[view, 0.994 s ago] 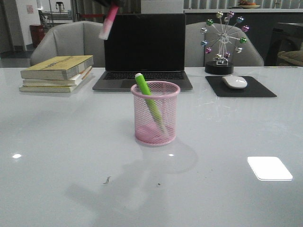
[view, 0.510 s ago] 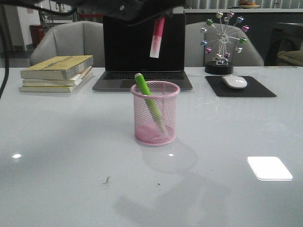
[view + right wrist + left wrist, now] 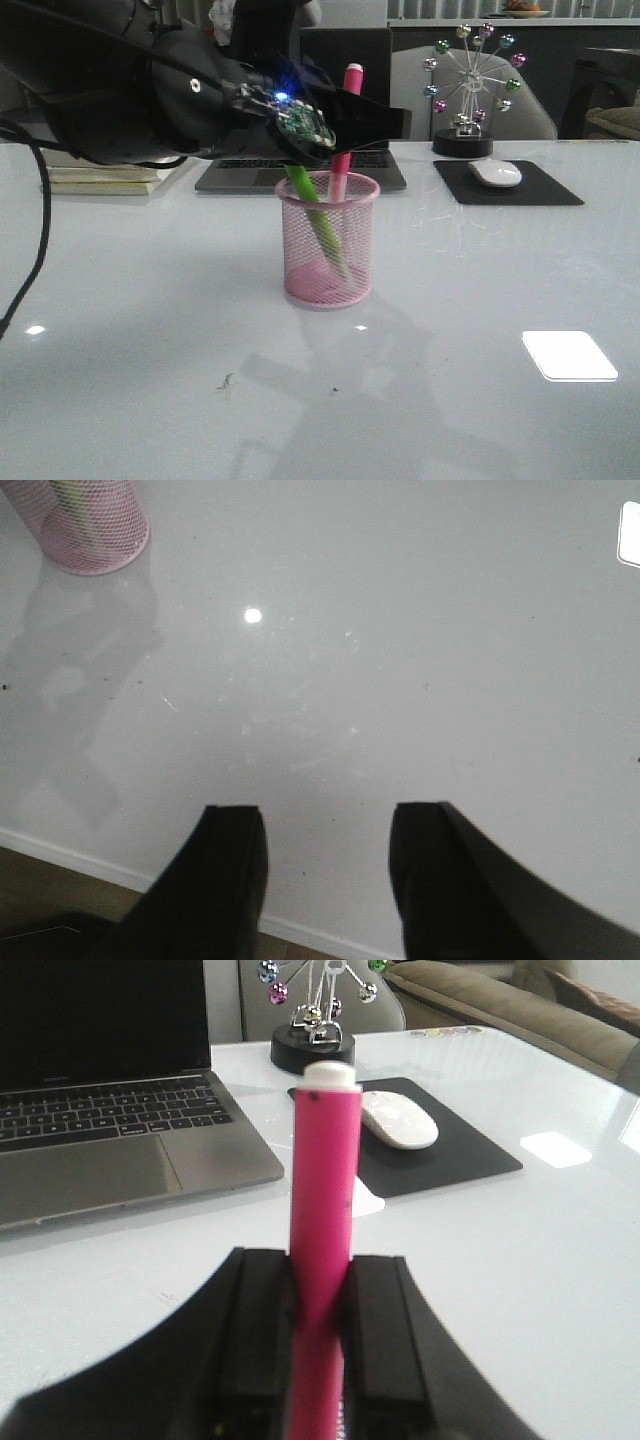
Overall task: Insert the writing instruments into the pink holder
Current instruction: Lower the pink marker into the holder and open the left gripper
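Note:
The pink holder stands mid-table, with the lime green marker leaning inside it. My left gripper hovers just above the holder's rim and is shut on the pink marker, which stands upright with its whitish end on top. The marker's lower end dips just inside the rim. In the left wrist view the pink marker is clamped between both fingers of the left gripper. My right gripper is open over bare table near the front edge, with the holder farther off.
A laptop sits behind the holder, partly hidden by my left arm. A stack of books lies at the back left. A white mouse on a black pad and a ball ornament stand at the back right.
My left arm has come down from high above the laptop, bringing the pink marker upright and lowering it to the holder's mouth. The green marker and the holder stayed put.

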